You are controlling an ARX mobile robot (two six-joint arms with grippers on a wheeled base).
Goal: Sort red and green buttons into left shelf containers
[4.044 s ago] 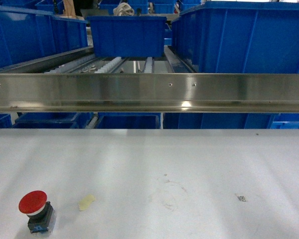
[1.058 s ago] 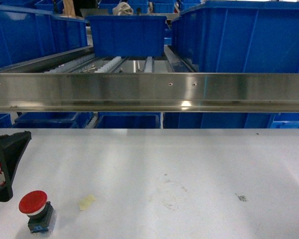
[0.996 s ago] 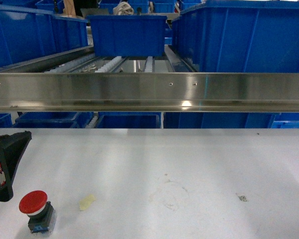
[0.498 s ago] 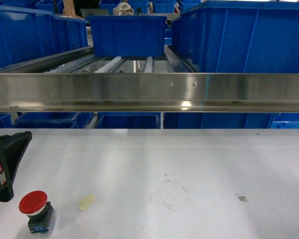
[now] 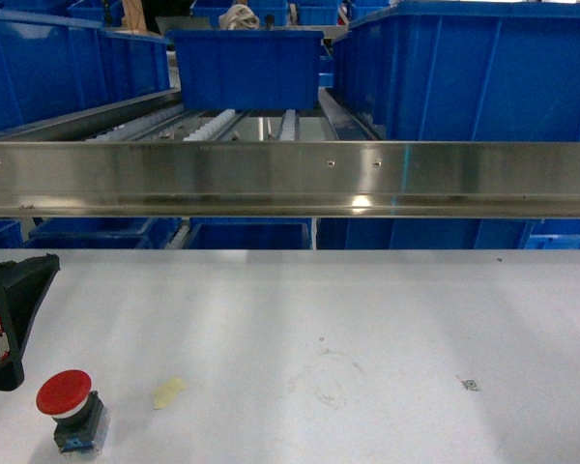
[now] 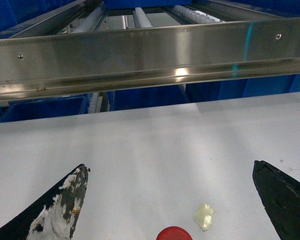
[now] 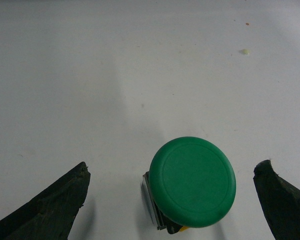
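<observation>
The red button (image 5: 63,406) stands on the white table near the front left corner; only the edge of its cap (image 6: 174,234) shows at the bottom of the left wrist view. My left gripper (image 6: 170,167) hovers open well above it and on its near side, its black housing (image 5: 5,314) at the head view's left edge. The green button (image 7: 192,181) lies on the table between the open fingers of my right gripper (image 7: 175,164), touching neither finger; neither appears in the head view. Blue shelf containers (image 5: 68,68) sit at the upper left, behind the rail.
A steel shelf rail (image 5: 290,179) runs across above the table's far edge, with rollers behind it. More blue bins stand at centre (image 5: 246,72) and right (image 5: 474,82), and lower ones under the rail. A yellowish scrap (image 5: 167,391) lies right of the red button.
Four seconds ago the left gripper was out of the head view; it has since come in at the left edge and has stayed nearly still over the last second. The red button has not moved.
</observation>
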